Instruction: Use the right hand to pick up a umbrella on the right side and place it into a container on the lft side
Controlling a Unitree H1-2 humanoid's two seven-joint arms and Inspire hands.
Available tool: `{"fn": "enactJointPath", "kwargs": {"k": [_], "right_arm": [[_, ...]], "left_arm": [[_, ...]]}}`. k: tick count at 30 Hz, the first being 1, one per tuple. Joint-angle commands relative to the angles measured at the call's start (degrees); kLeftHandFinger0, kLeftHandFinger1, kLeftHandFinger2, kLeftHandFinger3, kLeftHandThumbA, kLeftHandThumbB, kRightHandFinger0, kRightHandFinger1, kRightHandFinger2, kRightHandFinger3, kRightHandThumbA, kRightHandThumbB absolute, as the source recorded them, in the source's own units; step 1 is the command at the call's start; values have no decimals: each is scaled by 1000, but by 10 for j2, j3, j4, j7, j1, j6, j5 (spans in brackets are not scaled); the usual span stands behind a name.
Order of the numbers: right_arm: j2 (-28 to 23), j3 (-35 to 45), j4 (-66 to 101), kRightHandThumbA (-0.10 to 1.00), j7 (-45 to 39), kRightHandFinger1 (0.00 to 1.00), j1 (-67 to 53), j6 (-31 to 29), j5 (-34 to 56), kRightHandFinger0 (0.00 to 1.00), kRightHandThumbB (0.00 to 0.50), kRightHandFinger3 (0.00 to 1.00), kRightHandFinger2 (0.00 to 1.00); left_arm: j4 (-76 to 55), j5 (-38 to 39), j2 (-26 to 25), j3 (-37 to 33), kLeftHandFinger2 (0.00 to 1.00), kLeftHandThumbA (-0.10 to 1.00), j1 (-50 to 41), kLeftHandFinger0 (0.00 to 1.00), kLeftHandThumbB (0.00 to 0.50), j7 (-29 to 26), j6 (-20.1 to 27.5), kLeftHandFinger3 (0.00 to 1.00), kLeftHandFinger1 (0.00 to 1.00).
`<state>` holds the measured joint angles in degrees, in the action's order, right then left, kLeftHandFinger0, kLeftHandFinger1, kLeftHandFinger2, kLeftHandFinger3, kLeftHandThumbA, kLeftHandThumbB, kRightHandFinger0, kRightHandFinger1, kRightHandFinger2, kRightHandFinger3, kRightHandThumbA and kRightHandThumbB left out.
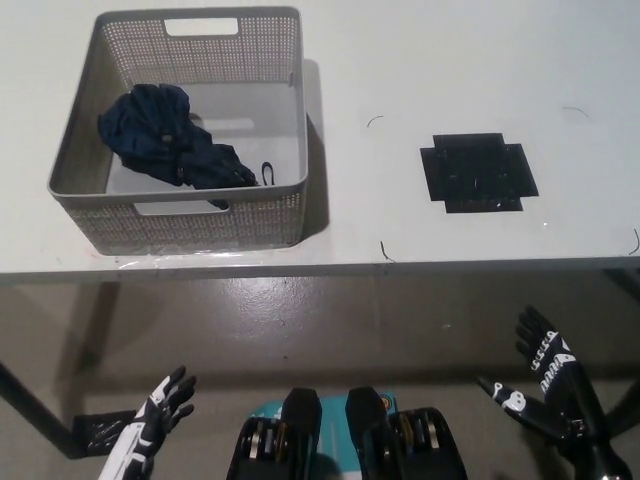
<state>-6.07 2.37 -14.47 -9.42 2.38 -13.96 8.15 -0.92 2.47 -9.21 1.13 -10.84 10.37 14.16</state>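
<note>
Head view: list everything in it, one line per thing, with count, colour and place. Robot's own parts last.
table: one, white, across the upper half of the picture.
basket: one, grey perforated, on the table's left side.
umbrella: one, dark blue, folded, lying inside the basket.
tape patch: one, black, on the table's right side.
floor tape: one, black, on the floor at lower left.
left hand: one, white, lower left, below the table edge, open.
right hand: one, black, lower right, below the table edge, open.
</note>
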Motion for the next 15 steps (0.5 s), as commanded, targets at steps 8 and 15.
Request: {"fn": "enactJointPath", "kwargs": {"k": [8,15], "right_arm": [[-5,-7,-4,1000,-11,1000,12,-35,-4,1000,311,1000,1000],[-10,-12,-8,1000,-9,1000,17,-34,-13,1000,310,1000,1000]], "left_arm": [[-20,-1,4,9,1000,1000,4,1000,56,-15,6,1000,1000],[-20,0,5,10,1000,1000,7,1000,57,-16,0,1000,1000]]}}
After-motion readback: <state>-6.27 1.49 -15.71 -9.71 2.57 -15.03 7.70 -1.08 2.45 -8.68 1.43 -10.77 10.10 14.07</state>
